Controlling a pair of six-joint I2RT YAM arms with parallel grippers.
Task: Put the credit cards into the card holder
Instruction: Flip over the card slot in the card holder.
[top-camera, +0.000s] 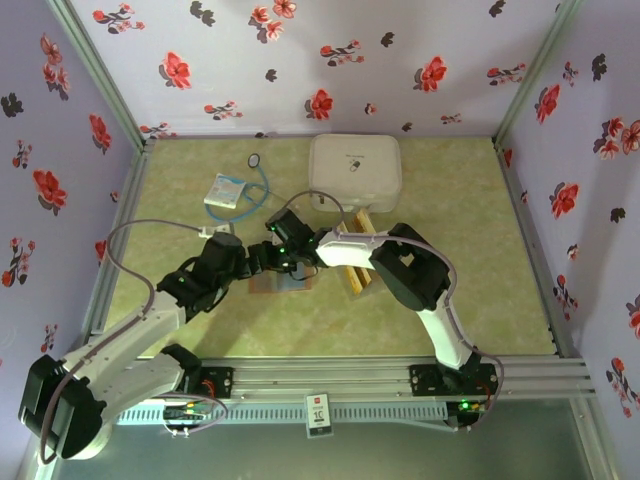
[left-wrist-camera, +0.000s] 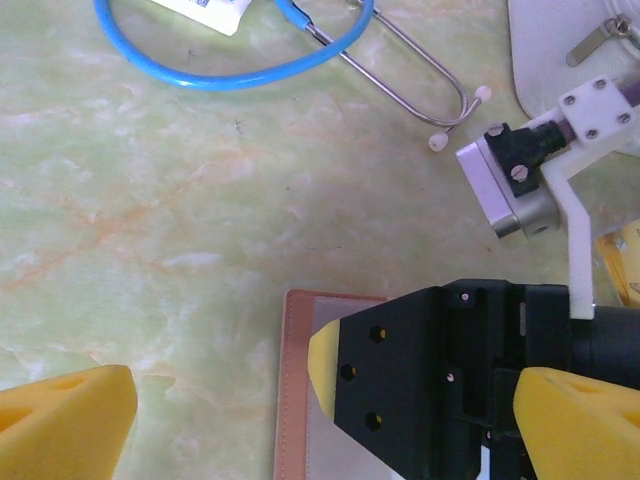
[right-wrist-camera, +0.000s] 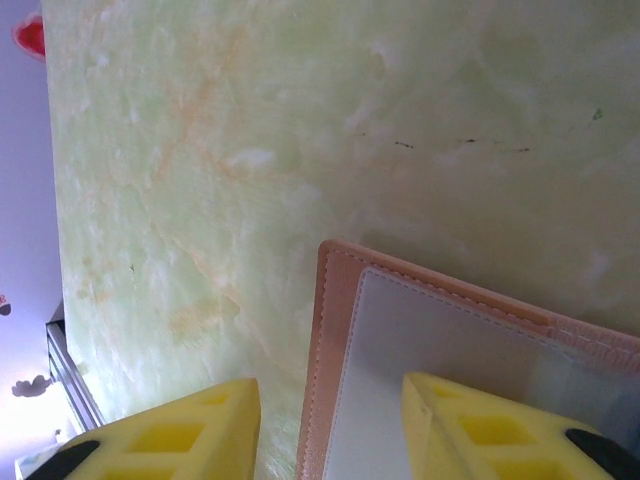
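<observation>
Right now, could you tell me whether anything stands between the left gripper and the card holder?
Yes: the right gripper sits over the card holder, right between the left gripper's open fingers.

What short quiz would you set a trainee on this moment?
1. True or false: the left gripper is shut tight.
2. What lies under the right gripper? A) the card holder's edge B) a blue stethoscope C) a white case
3. In the top view, on which side of the card holder do the credit cards lie?
Key: 1 false, its jaws stand wide apart with nothing held. 2 A. 3 Its right, on the table.
</observation>
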